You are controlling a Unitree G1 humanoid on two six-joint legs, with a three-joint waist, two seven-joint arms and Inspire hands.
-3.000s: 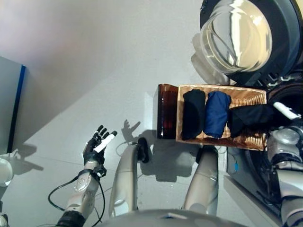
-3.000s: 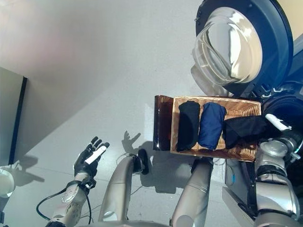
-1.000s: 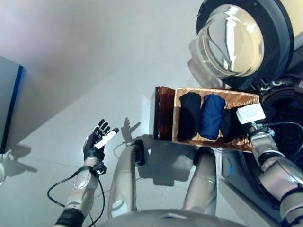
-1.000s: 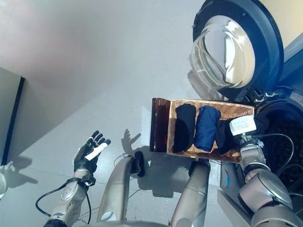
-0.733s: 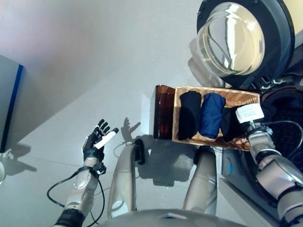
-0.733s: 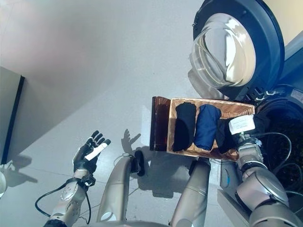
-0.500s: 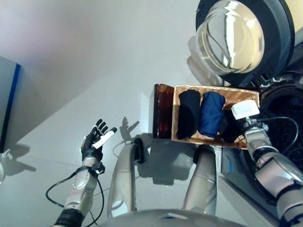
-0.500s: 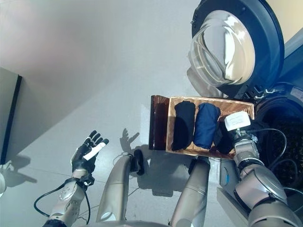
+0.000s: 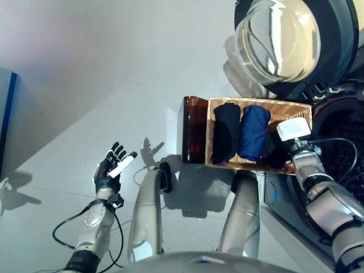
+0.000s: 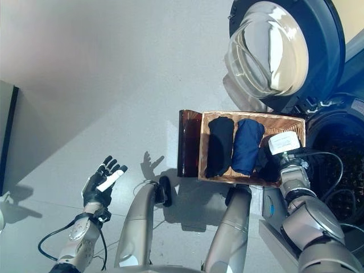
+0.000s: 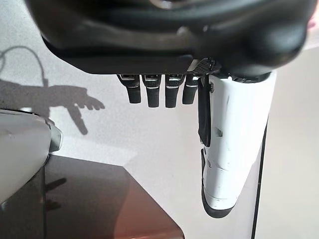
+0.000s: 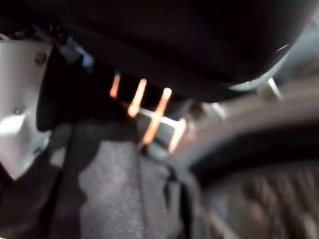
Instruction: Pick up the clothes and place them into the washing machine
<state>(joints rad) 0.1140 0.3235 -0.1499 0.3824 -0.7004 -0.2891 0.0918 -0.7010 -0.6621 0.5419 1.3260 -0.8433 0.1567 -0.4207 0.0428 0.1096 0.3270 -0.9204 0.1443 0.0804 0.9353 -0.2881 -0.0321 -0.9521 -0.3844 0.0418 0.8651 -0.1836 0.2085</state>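
Note:
A wicker basket (image 9: 301, 109) stands on the floor by the washing machine. In it lie a rolled black cloth (image 9: 226, 132), a blue cloth (image 9: 253, 132) and, at the right end, a bunched black cloth (image 9: 272, 151). My right hand (image 9: 291, 135) reaches down onto that bunched cloth; its fingers are hidden under the wrist. The right wrist view shows dark cloth (image 12: 109, 189) close under the hand and its white thumb (image 12: 20, 104). My left hand (image 9: 112, 166) hangs open and empty over the floor at the lower left, fingers straight (image 11: 157, 92).
The washing machine's round glass door (image 9: 281, 40) stands open behind the basket, and the dark drum opening (image 9: 344, 151) is to the basket's right. A dark brown box (image 9: 193, 129) stands against the basket's left end. A blue-edged panel (image 9: 5, 122) is at far left.
Three seconds ago my right hand was by the drum with the black cloth stretched out from the basket. It has come back to the basket's right end, where the cloth lies bunched.

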